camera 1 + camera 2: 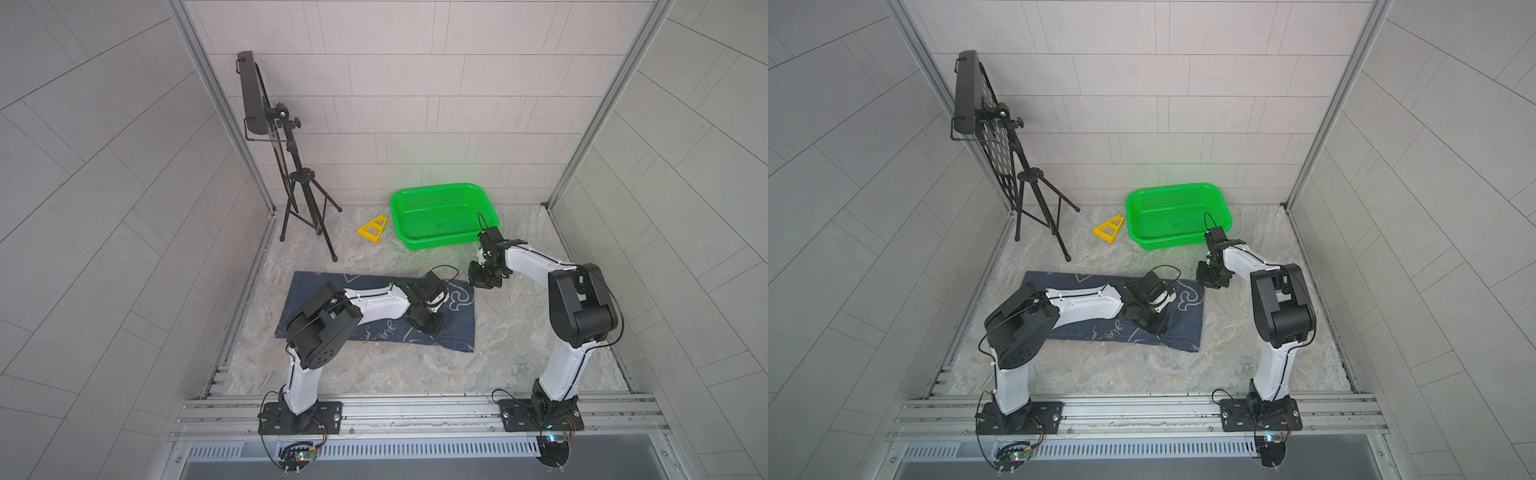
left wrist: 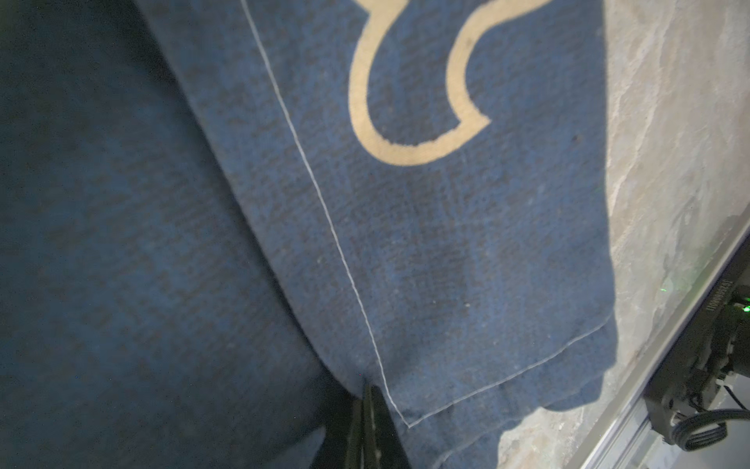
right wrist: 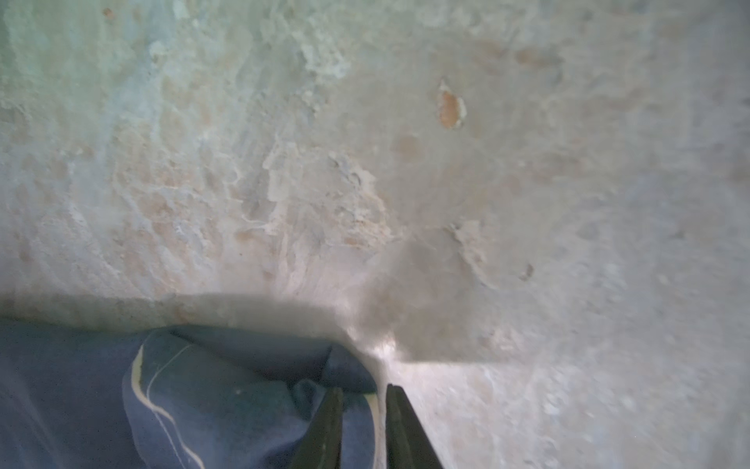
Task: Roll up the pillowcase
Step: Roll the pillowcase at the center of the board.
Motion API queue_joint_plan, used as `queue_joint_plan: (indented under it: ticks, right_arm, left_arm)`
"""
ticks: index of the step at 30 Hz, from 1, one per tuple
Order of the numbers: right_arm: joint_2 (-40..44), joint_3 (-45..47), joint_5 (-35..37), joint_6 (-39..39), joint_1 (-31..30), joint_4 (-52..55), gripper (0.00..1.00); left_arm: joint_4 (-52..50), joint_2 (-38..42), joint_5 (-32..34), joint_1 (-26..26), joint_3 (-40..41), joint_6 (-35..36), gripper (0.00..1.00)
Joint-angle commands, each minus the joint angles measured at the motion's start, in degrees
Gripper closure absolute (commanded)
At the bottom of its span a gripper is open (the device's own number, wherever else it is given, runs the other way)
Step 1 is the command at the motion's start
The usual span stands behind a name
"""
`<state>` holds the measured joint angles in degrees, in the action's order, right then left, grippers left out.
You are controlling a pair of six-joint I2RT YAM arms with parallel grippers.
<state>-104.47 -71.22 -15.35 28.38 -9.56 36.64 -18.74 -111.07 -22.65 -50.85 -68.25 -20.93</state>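
Pillowcase [image 1: 457, 328] [image 1: 1183, 328] lies spread on the marble-look table [image 1: 415, 374], on the robot side of the green basket [image 1: 436, 242] [image 1: 1167, 245] and offset to its left, not touching it. L gripper [image 1: 428, 326] [image 2: 367, 422] sits near the cloth edge farthest from the basket, clenched, w/ a navy fold pinched at its tips. R gripper [image 1: 482, 282] [image 3: 364, 390] is at the corner nearest the basket, fingers narrowly apart w/ bunched cloth btwn them. Can't tell if that pinch is firm.
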Motion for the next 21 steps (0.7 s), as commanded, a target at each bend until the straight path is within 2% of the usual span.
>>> queue_joint_plan:
  ticks: [1,4,7,12,21]
  right_arm:
    - [8.3,1.1,-1.0,-0.3,-1.3,4.0,0.75]
    - [11.9,6.4,-4.6,3.6,-4.9,2.1,0.75]
    - [11.9,11.4,-5.7,7.0,-7.2,-2.3,0.76]
    - [9.1,12.0,-4.2,7.8,-6.7,-6.1,0.78]
    - [3.8,11.0,-1.1,3.7,-2.2,-8.3,0.78]
  left_arm:
    - [-1.1,-0.9,1.1,0.5,-0.9,1.2,0.89]
    - [-1.1,-0.8,1.0,0.8,-0.8,1.2,0.88]
    - [-1.2,-0.8,0.8,0.9,-0.8,1.6,0.89]
    - [-1.0,-0.4,1.1,0.9,-0.1,1.7,0.89]
    - [-0.1,0.0,1.1,0.9,0.7,1.1,0.87]
